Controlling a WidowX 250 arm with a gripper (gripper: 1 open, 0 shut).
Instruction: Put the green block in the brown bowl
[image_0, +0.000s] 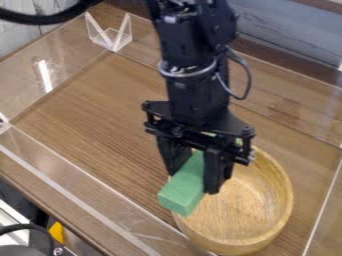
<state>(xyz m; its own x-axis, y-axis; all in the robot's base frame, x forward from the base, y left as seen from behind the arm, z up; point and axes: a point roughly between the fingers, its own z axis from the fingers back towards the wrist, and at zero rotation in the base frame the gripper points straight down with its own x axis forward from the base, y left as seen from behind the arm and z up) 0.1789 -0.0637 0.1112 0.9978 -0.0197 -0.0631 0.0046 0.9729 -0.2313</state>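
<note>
Green block (183, 191) clamped between the fingers (194, 180), tilted | position: above the left rim of the brown bowl (267, 215), partly outside it | risk: release here may drop it onto the rim or table (94, 110) | cause: off-centre placement.

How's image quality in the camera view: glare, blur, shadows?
Camera view: soft and low-res overall, with no obvious motion smear. Bright glare streaks on the clear enclosure walls at upper left. Gripper and green block read clearly, though the dark fingers lose detail. A soft shadow falls inside the brown bowl under the arm.
</note>
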